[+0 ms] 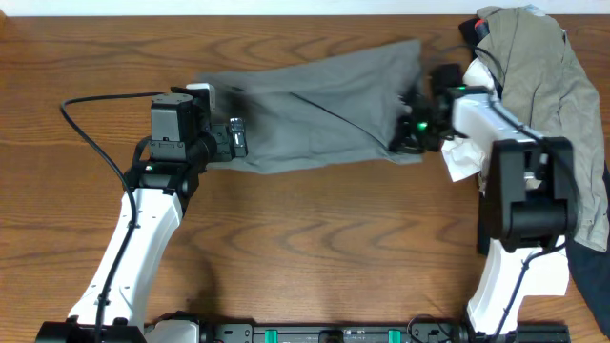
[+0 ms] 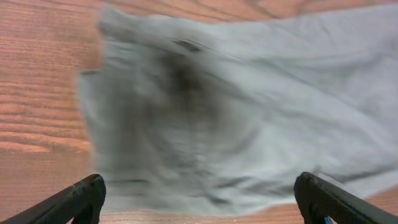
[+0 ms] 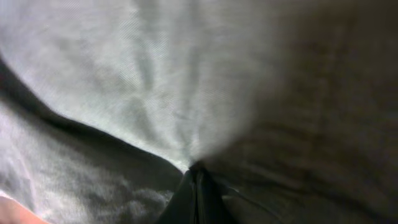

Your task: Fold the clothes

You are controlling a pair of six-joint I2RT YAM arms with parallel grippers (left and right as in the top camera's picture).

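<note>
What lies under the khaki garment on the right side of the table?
A white cloth shows at the left edge of the khaki garment, and dark fabric shows below it. The rest is covered.

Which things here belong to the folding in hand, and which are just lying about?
In hand: grey shorts, pinched by the shut right gripper; open left gripper over their other end.
Lying about: khaki garment heaped at the right edge; white cloth beside it; probably next in line.
</note>
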